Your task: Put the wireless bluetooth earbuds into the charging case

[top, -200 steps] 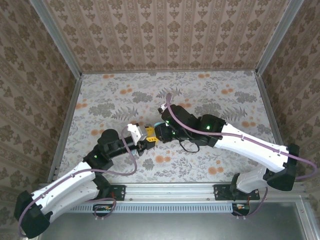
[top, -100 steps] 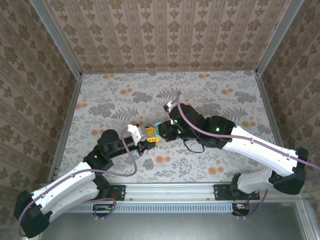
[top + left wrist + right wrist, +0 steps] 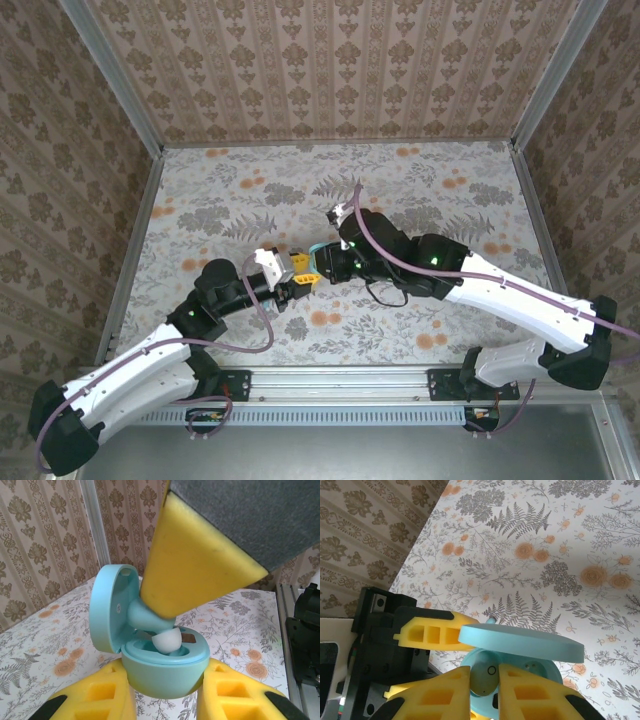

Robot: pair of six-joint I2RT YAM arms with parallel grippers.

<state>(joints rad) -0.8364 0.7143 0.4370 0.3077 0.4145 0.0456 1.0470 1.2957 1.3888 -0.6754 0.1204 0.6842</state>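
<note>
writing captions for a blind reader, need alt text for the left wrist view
An open teal case is gripped between the yellow fingers of the left claw, its lid swung up to the left, while the right claw holds a teal, white-tipped earbud down into its well. A floral table and patterned wall lie behind.

The teal charging case (image 3: 165,672) is sitting upright, clear of the table, with its round lid (image 3: 106,611) swinging wide open to the left. A teal earbud (image 3: 146,620) is tilting downward, its white tip sitting in the case's inner well.
</note>
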